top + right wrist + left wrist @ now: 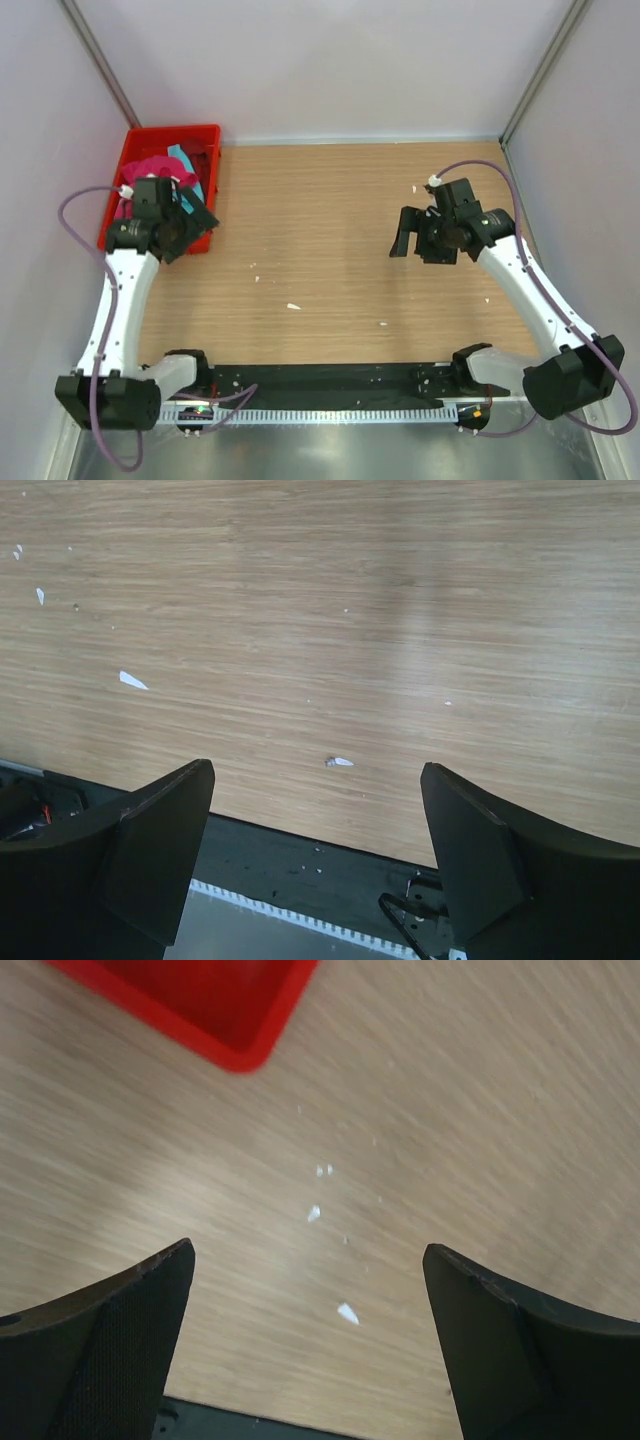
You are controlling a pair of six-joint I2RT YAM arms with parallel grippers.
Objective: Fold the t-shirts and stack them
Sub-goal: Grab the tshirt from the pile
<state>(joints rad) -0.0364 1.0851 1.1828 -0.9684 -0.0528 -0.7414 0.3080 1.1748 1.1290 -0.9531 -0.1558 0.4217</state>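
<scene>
While the pink shirt (150, 170) and turquoise shirt (183, 160) are lying bunched in the crate (207, 134) at ten o'clock, left tool (193, 226) and right tool (415, 241) are gaping empty; limp, light cloth is probably wanting a pinch on a raised fold

Left arm (120, 290) rises from its base at the near left and reaches forward, wrist bent. Left gripper (188, 222) is angled down, jaws spread wide, nothing between them. In the left wrist view its fingers (110, 1340) sit at the frame edges. Right arm (530, 280) extends forward from the near right. Right gripper (412, 243) faces left, jaws wide apart, empty. The grippers are well apart.
</scene>
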